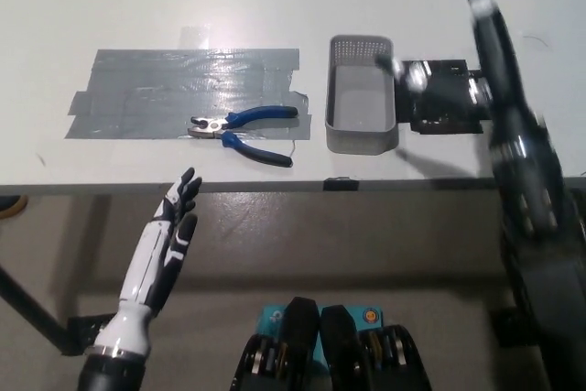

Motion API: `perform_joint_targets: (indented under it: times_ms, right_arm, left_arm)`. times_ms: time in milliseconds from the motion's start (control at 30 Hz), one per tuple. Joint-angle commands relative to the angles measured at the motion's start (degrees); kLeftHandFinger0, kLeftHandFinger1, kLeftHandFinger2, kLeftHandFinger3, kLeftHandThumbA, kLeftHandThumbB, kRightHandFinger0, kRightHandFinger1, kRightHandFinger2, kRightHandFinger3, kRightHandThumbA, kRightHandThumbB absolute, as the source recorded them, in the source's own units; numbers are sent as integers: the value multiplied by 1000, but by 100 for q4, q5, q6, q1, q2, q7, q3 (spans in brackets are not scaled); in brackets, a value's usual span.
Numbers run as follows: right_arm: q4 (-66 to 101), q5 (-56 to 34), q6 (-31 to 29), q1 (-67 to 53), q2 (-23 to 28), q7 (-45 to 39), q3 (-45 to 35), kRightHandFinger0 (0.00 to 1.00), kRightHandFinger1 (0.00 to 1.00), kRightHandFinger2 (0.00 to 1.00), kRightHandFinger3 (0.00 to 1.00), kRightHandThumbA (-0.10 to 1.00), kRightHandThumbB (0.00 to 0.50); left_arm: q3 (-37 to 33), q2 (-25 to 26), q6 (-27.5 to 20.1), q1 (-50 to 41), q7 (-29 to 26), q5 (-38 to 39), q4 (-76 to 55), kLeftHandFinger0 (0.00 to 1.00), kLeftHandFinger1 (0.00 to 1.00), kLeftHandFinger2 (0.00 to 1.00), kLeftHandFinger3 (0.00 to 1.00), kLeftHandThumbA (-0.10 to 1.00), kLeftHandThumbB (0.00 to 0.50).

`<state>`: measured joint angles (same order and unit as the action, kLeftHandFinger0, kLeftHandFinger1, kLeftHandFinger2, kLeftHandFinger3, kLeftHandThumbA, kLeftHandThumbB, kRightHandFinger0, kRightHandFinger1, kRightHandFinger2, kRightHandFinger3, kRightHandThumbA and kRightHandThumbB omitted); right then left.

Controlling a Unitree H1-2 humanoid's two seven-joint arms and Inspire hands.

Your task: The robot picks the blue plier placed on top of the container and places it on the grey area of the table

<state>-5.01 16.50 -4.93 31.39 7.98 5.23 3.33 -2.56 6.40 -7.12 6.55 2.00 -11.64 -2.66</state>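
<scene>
One blue plier [244, 133] on grey area [156, 89]

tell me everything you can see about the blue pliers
The blue pliers lie flat on the grey taped area of the white table, near its lower right part. They have silvery metal jaws pointing toward picture left and two blue-coated handles spread apart, one running up to the right, the other down to the right toward the table edge. The jaws look slightly open. Nothing holds them: neither hand touches them, and they lie apart from the grey container to their right.
</scene>
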Motion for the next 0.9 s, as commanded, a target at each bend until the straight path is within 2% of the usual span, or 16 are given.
perform_joint_targets:
  times_ms: [0, 100, 233, 300, 367, 467, 500, 700, 767, 800, 867]
  right_arm:
    - [3945, -2159, 437, -1215, 167, -142, -583, 1000, 1000, 1000, 1000, 1000, 242]
    - [3517, -2184, 69, -1642, -55, -139, -405, 1000, 1000, 1000, 1000, 1000, 218]
    - [2452, -2020, -438, -2092, -231, -244, -220, 1000, 1000, 1000, 1000, 1000, 85]
    - [1777, -1730, -471, -2294, -310, -247, -155, 1000, 1000, 1000, 1000, 1000, 66]
    - [1596, -1666, -324, -2464, -390, -305, -83, 1000, 1000, 1000, 1000, 1000, 64]
    - [1628, -1604, -243, -2660, -447, -424, 19, 1000, 1000, 1000, 1000, 1000, 120]
    - [1651, -1622, -199, -2715, -437, -480, 42, 1000, 1000, 1000, 1000, 1000, 109]
    - [1664, -1599, -283, -3127, -374, -616, 125, 1000, 1000, 1000, 1000, 976, 132]
    - [1637, -1655, -346, -3233, -359, -681, 154, 1000, 1000, 1000, 1000, 932, 107]
    - [1606, -1704, -394, -3266, -352, -729, 174, 1000, 1000, 1000, 1000, 882, 104]
    - [1544, -1748, -435, -3292, -355, -798, 211, 1000, 1000, 1000, 1000, 857, 109]
  left_arm:
    - [257, 118, -122, 771, -169, 132, 45, 1000, 1000, 1000, 1000, 1000, 91]
    - [266, 92, -98, 672, -170, 153, -12, 1000, 1000, 1000, 1000, 1000, 100]
    - [285, 71, -109, 438, -125, 245, -130, 1000, 1000, 1000, 1000, 1000, 87]
    - [308, 38, -157, 240, -133, 265, -198, 1000, 1000, 1000, 1000, 1000, 85]
    - [359, 52, -196, 12, -92, 341, -301, 1000, 1000, 1000, 1000, 1000, 77]
    - [426, 43, -127, -289, -58, 381, -466, 1000, 1000, 1000, 1000, 1000, 74]
    - [436, 45, -121, -364, -53, 378, -499, 1000, 1000, 1000, 1000, 1000, 73]
    - [463, 56, -230, -804, -37, 474, -519, 1000, 1000, 1000, 1000, 1000, 87]
    - [461, 52, -188, -916, -36, 456, -543, 1000, 1000, 1000, 1000, 1000, 90]
    - [461, 49, -220, -952, -42, 452, -515, 1000, 1000, 1000, 1000, 1000, 97]
    - [460, 61, -254, -1001, -46, 427, -488, 1000, 1000, 1000, 1000, 1000, 116]
